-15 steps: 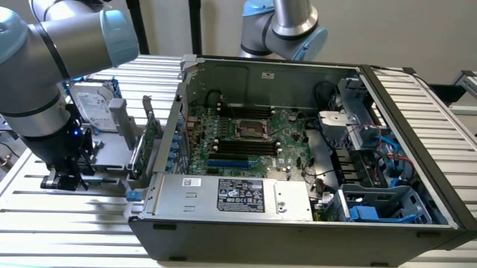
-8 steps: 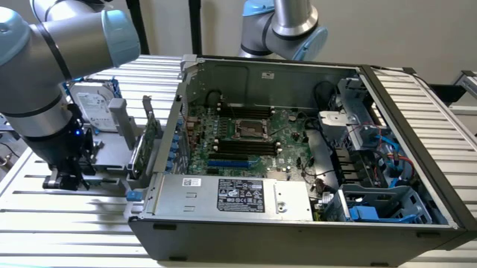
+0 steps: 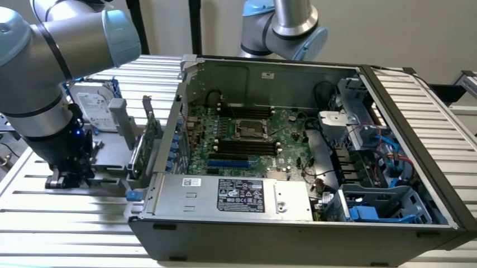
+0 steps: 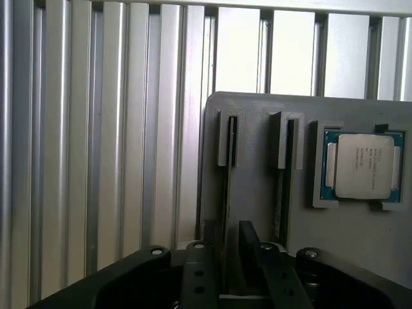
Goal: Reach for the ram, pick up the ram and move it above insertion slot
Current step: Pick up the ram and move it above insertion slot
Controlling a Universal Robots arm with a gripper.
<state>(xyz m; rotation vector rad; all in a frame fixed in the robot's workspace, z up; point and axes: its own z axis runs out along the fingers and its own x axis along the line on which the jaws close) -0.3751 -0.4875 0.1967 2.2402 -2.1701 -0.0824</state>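
Black fingers [image 4: 252, 254] up close, parted, one on each side of the ram [image 4: 227, 199]. It stands on edge in a slot of the grey holder [image 4: 254, 187], and a sliver of gap shows beside it, so nothing is clamped. The gripper [image 4: 228, 226] sits low over that slot. Just beside the fingers is a second slot [image 4: 284, 180], and further off a processor [image 4: 364, 165] in its recess. Slatted table [image 4: 96, 161] lies underneath, with the open computer case [image 3: 298, 237] well apart.
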